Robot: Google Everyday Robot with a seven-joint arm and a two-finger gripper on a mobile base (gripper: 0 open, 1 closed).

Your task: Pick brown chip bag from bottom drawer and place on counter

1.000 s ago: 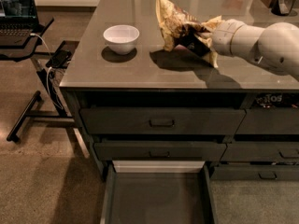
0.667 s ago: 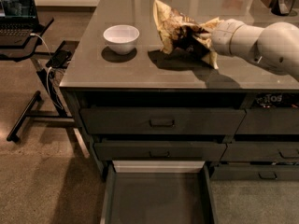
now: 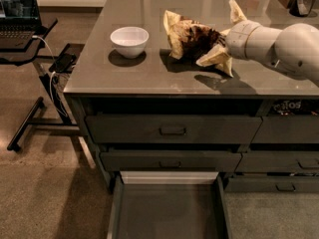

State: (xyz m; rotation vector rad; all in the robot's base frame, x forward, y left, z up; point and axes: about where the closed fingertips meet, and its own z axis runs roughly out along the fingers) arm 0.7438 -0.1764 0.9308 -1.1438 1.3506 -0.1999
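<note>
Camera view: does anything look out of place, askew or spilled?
Nothing looks spilled or damaged. The bottom drawer stands pulled out below the counter. The brown chip bag looks crumpled and tilted on the counter, with the gripper at its right edge. The white bowl stands upright.

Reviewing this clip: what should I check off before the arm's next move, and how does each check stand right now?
1. Brown chip bag out of the bottom drawer: ok; the drawer stands open with no bag showing in it.
2. Bag over the counter: ok.
3. Bag resting on the counter: ok, it seems so; its shadow sits right beneath it.
4. Bag apart from the white bowl: ok.
5. Bag back from the counter's front edge: ok.
6. Gripper, at the bag's right side, has let go: ok.
</note>
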